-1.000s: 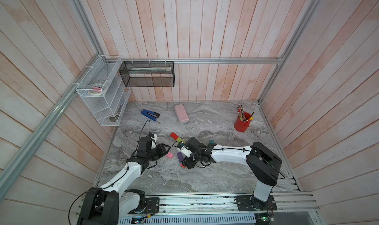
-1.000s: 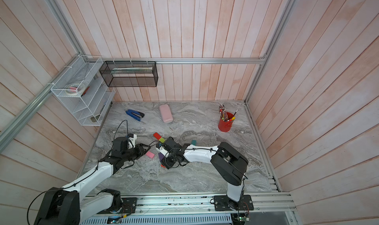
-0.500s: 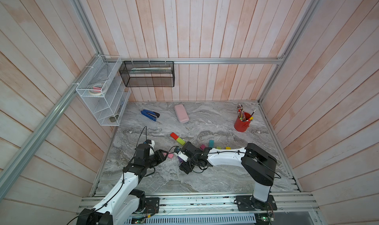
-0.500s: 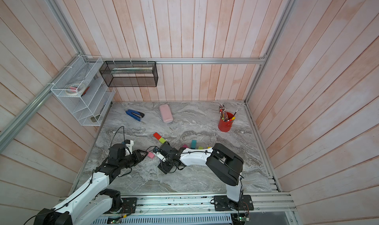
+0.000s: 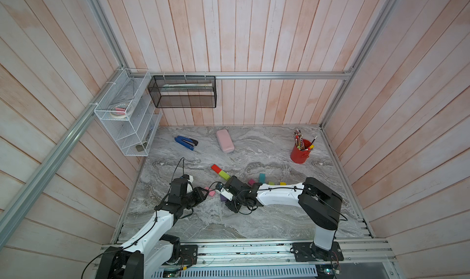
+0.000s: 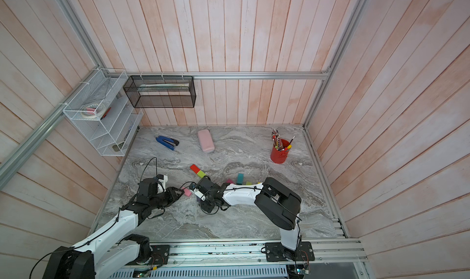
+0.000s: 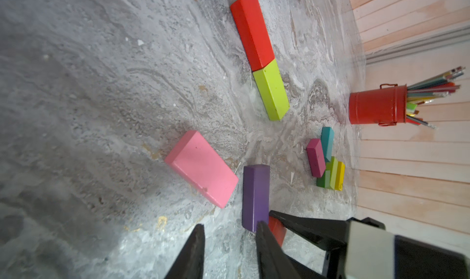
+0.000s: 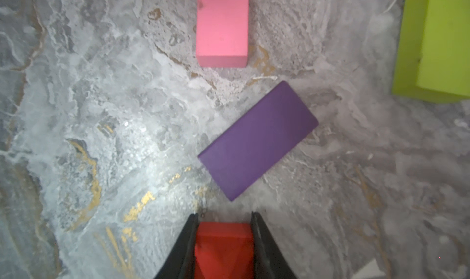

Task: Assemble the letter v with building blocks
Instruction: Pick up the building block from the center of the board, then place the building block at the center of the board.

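The right claw (image 8: 223, 215) pinches a short red block (image 8: 223, 247); just ahead of it the purple block (image 8: 256, 140) lies flat on the table (image 8: 101, 112), the pink block (image 8: 221, 23) beyond. The left claw (image 7: 230, 229) stands spread and empty, close to the purple block's end.

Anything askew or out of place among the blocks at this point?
The pink block and purple block lie loose at their own angles, off the line that the long red block and lime block form end to end. Nothing looks spilled or damaged.
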`<state>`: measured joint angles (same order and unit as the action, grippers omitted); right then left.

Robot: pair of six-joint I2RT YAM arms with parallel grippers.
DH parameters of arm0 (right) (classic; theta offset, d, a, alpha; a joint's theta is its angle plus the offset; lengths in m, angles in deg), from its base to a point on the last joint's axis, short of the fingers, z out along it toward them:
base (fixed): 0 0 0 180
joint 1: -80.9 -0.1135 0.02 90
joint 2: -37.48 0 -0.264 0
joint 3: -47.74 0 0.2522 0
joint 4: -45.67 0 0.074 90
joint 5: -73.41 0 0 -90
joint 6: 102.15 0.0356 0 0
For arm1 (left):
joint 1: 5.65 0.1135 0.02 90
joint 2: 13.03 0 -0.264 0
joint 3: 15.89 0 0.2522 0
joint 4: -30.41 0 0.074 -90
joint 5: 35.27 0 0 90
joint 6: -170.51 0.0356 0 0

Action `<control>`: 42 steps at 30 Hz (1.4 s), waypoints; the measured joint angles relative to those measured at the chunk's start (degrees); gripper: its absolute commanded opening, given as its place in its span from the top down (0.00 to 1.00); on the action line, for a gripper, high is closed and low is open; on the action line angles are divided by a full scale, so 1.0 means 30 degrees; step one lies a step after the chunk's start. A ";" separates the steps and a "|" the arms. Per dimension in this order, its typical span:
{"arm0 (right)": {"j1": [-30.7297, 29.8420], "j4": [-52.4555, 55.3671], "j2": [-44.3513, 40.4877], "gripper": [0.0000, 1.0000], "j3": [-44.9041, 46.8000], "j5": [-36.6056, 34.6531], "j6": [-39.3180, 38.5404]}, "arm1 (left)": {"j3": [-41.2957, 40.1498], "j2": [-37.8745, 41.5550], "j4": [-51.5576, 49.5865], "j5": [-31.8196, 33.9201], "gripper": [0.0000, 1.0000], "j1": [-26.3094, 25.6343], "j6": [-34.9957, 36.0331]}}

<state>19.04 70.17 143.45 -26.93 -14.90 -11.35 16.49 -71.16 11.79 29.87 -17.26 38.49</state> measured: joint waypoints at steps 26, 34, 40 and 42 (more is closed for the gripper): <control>0.5122 0.0372 0.2127 0.90 -0.4146 0.2288 -0.1756 | 0.4204 -0.6448 0.2135 0.0248 0.78 -0.1690 0.0561; 0.5479 0.0787 0.2871 0.90 -0.5085 0.2514 -0.1829 | 0.5952 -0.8772 0.2178 0.0022 0.81 -0.1690 0.0692; 0.5479 0.0874 0.2871 0.89 -0.5085 0.2623 -0.1770 | 0.6339 -0.9442 0.2266 -0.0444 0.81 -0.1690 0.0780; 0.5479 0.0874 0.2871 0.88 -0.5085 0.2703 -0.1770 | 0.6339 -0.9573 0.2397 -0.0663 0.82 -0.1690 0.0772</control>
<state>35.47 72.79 152.07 -42.18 -6.79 -16.67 35.50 -99.88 18.98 27.88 -22.33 40.81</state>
